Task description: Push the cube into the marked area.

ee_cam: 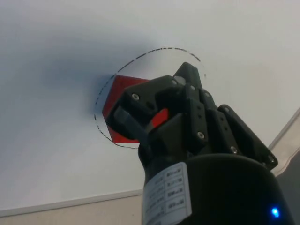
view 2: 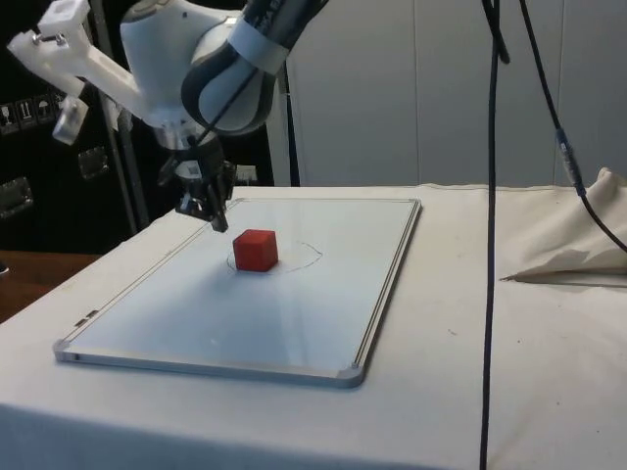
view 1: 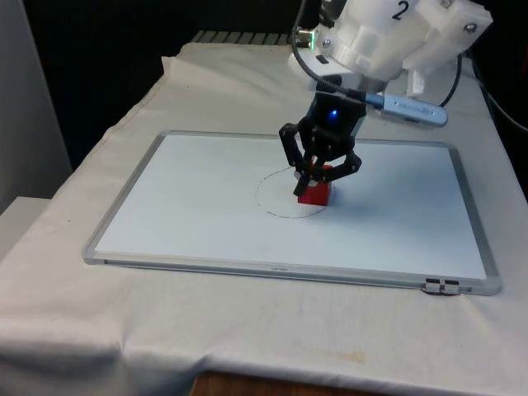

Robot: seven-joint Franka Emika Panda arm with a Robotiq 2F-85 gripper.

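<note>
A red cube (view 1: 317, 195) sits on a whiteboard (view 1: 190, 206), at the edge of a dashed circle (view 1: 280, 214) drawn on it and over the line on the front view's right. In the side view the cube (view 2: 256, 250) covers the left end of the circle (view 2: 306, 257). My gripper (view 1: 304, 183) is shut with nothing between its fingers, its tips just above the cube's top. From the side, the gripper (view 2: 219, 223) hangs slightly above and beside the cube. The wrist view has the gripper (ee_cam: 187, 70) over the circle (ee_cam: 154, 50), partly hiding the cube (ee_cam: 123, 91).
The whiteboard's metal frame (view 1: 289, 272) runs around the board, which lies on a white cloth (view 1: 247, 330). A black cable (view 2: 490, 245) hangs down at the side, and bunched cloth (view 2: 568, 245) lies beyond it.
</note>
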